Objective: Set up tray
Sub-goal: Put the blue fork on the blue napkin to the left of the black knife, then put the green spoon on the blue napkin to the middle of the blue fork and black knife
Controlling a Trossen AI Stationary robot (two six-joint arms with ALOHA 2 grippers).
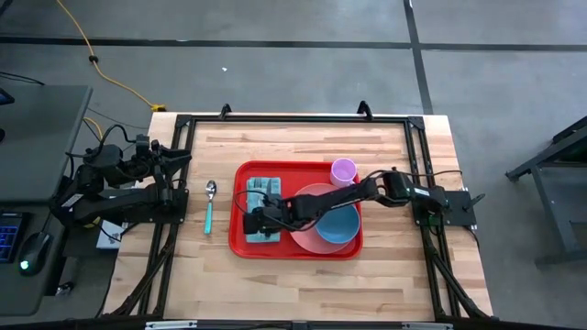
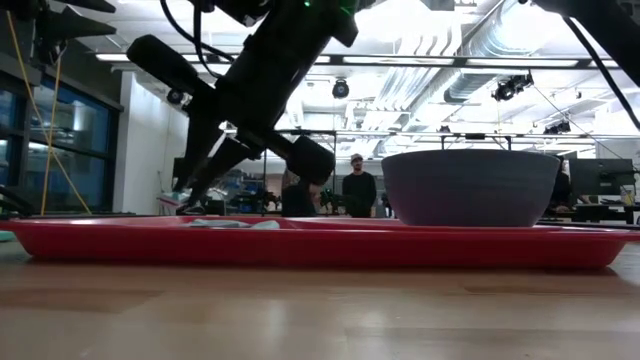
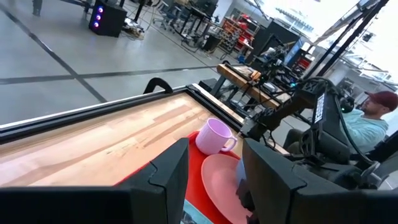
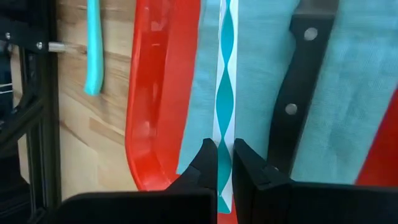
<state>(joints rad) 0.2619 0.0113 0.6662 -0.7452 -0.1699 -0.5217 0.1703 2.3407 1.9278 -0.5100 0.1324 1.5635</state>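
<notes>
Tray: the red tray lay near the middle of the table.
On the tray: a teal napkin at its left end, a pink plate with a blue bowl on it at the right, and a pink mug at the back right corner.
On the napkin: a black-handled knife lay along the cloth, with a white-and-teal patterned strip beside it.
Right gripper: the right gripper reached across the tray over the napkin, fingers pressed together with the end of the strip between their tips.
Spoon: a teal-handled spoon lay on the table just left of the tray.
Left gripper: the left gripper waited at the left edge, fingers parted and holding nothing.
</notes>
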